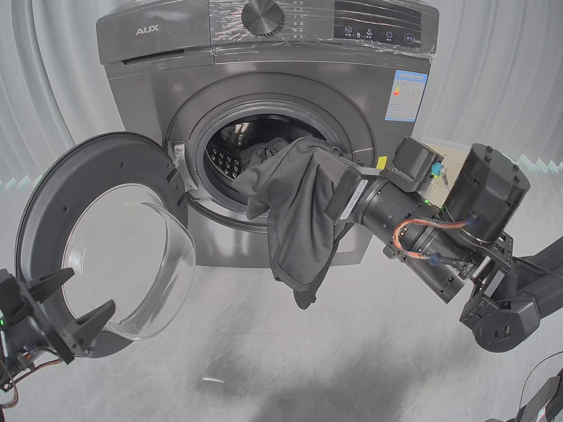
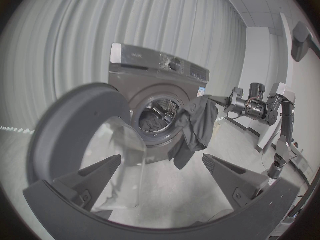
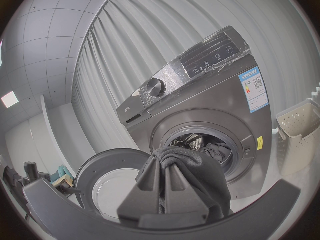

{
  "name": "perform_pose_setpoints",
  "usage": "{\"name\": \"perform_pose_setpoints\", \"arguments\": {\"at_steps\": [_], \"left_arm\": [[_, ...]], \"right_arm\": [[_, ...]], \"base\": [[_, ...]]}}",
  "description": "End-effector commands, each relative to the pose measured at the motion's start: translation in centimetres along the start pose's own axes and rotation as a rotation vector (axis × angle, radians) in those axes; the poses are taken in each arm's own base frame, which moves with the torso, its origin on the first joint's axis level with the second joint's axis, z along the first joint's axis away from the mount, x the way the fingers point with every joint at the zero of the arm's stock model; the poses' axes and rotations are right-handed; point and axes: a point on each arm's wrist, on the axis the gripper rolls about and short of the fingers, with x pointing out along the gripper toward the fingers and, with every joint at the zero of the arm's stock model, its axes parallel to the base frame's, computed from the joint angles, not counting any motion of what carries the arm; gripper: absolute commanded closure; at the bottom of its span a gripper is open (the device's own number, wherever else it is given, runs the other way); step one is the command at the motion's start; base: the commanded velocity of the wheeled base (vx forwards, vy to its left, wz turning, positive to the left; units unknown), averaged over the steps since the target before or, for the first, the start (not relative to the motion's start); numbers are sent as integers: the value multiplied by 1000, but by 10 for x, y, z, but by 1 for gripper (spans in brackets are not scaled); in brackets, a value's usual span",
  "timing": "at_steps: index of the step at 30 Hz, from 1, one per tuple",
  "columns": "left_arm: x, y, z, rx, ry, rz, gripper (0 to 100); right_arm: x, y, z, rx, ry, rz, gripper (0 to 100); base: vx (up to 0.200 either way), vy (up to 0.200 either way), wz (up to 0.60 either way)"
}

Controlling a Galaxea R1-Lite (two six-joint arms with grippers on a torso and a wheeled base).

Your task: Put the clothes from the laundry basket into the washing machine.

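A grey front-loading washing machine (image 1: 264, 89) stands ahead with its round door (image 1: 99, 230) swung open to the left. My right gripper (image 1: 319, 156) is shut on a dark grey garment (image 1: 296, 218) right at the drum opening; the cloth hangs down over the lower rim. In the right wrist view the garment (image 3: 196, 174) bunches between the shut fingers (image 3: 150, 190). More dark clothes (image 3: 216, 150) lie inside the drum. My left gripper (image 1: 76, 297) is open and empty, low at the left beside the door. The laundry basket (image 3: 298, 134) stands right of the machine.
Pale curtains hang behind the machine. The open door's glass bowl (image 1: 135, 259) bulges out close to my left gripper. Grey floor (image 1: 281, 347) lies bare in front of the machine.
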Motion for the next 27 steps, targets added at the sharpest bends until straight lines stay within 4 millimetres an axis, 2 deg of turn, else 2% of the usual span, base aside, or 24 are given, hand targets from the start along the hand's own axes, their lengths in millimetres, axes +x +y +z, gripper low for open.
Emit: {"name": "perform_pose_setpoints", "arguments": {"at_steps": [1, 6, 12, 19, 27], "left_arm": [[78, -8, -14, -26, 189, -142, 0], [107, -7, -17, -30, 207, -153, 0], [132, -11, -25, -28, 229, -179, 0], [147, -20, -32, -29, 236, -218, 0], [172, -43, -30, -36, 182, -322, 0]], "right_arm": [[23, 4, 1, 13, -43, 18, 100], [24, 5, 2, 13, -43, 18, 100], [24, 6, 3, 15, -48, 23, 100], [27, 5, -1, 13, -42, 15, 100], [43, 3, -18, 11, -31, 1, 100]], "base": [[0, 0, 0], [0, 0, 0], [0, 0, 0], [0, 0, 0], [0, 0, 0]]}}
